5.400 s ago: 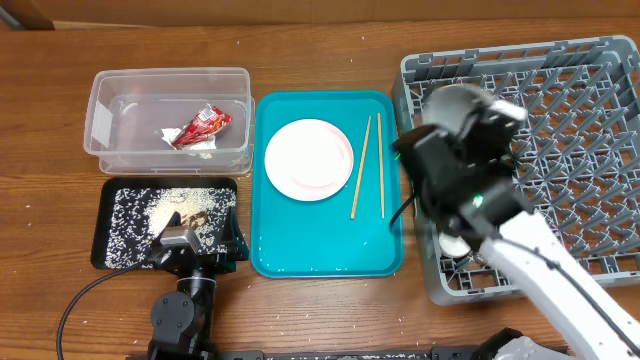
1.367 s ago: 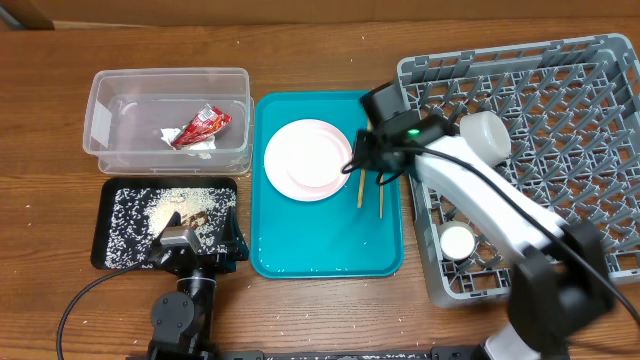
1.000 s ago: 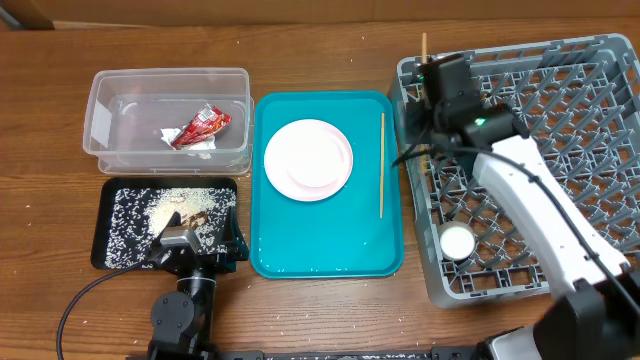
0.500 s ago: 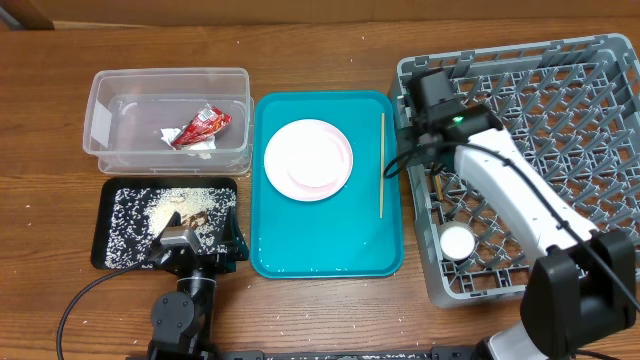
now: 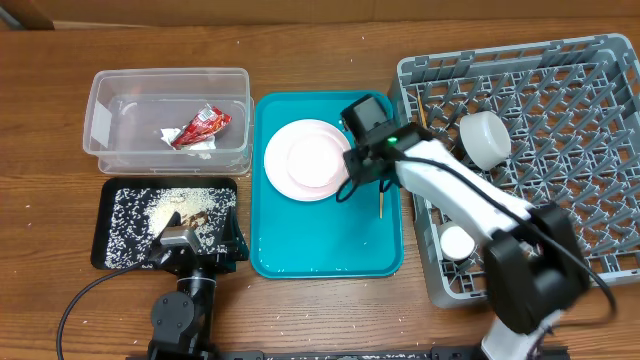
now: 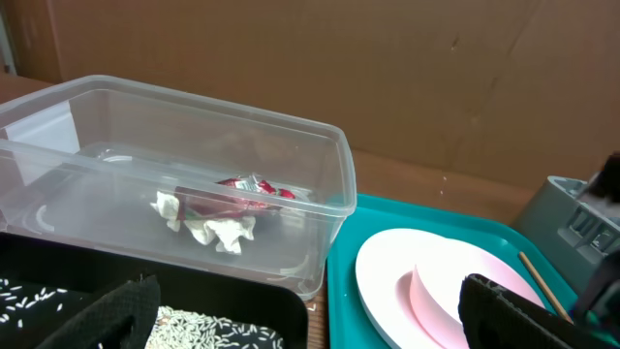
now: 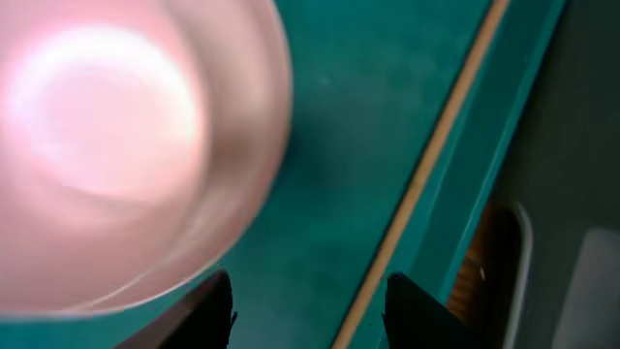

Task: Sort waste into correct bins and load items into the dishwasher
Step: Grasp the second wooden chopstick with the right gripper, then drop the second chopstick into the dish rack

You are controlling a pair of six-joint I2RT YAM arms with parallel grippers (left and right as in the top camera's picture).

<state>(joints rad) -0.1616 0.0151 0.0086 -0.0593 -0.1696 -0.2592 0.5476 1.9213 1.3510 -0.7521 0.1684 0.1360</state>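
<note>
Chopstick (image 7: 426,182) on teal tray (image 7: 358,107), between tips of wide right pincer (image 7: 308,315), beside pink plate (image 7: 116,145).

You have nothing legible to work with here. The wrapper (image 5: 201,126) lies in the tub (image 5: 100,85), and any print on its crumpled red foil is too small for you to read, from overhead or from the left wrist. The pale label (image 5: 100,122) on the tub's end wall shows you no letters or numbers that can be made out.
</note>
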